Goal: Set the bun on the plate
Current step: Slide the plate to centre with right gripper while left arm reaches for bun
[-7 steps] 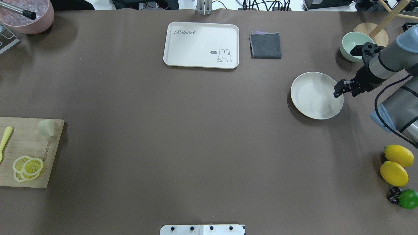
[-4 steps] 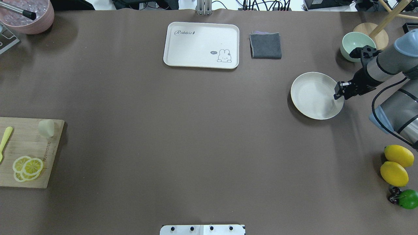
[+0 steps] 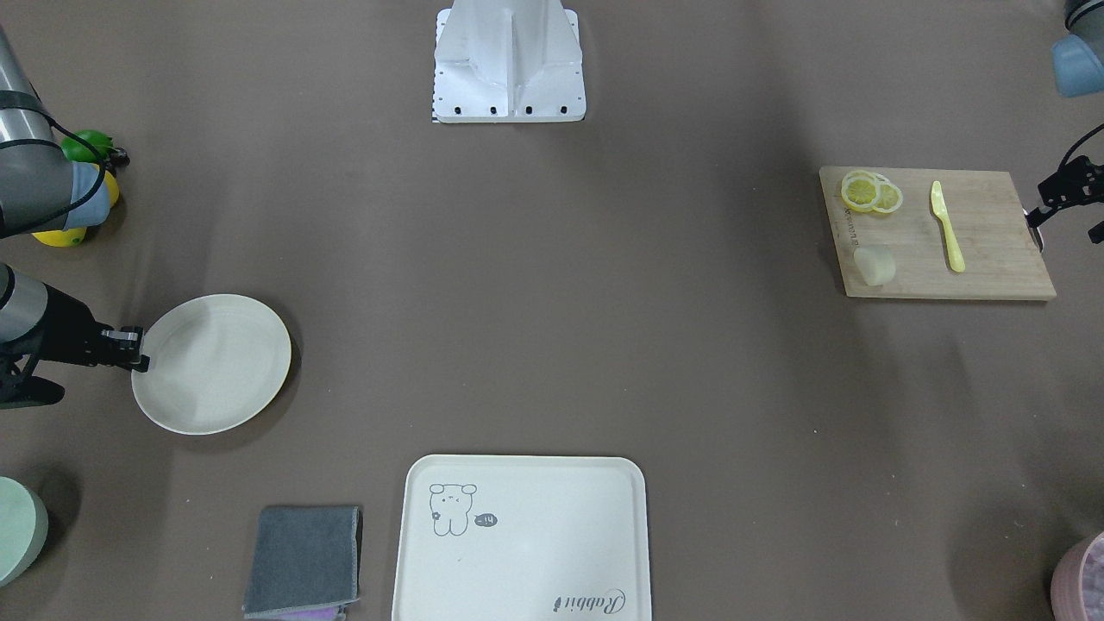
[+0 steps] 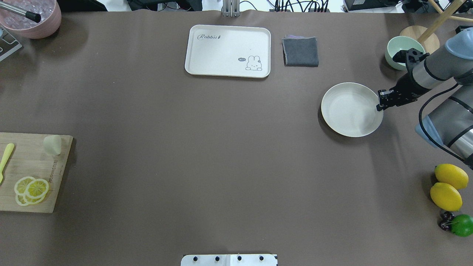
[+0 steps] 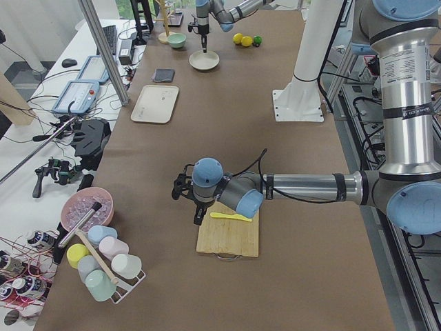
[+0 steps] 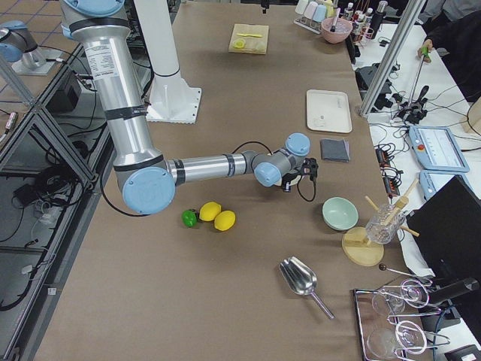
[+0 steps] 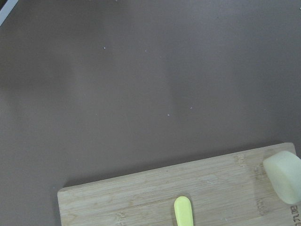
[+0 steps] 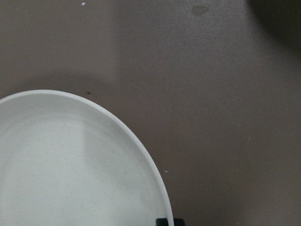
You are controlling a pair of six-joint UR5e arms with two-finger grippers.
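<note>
The bun (image 4: 52, 144) lies on the cutting board's (image 4: 26, 173) far inner corner, my left gripper (image 5: 199, 215) above that board, wide open, and farther off my right gripper (image 4: 379, 105) pinches the plate's (image 4: 351, 109) right rim.

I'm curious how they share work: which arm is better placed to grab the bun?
Likely the left: the left gripper hangs right by the cutting board holding the bun, while the right gripper grips the plate by its rim, far away.

Overhead and front-facing views look from opposite sides, sharing the plate (image 4: 351, 109).
</note>
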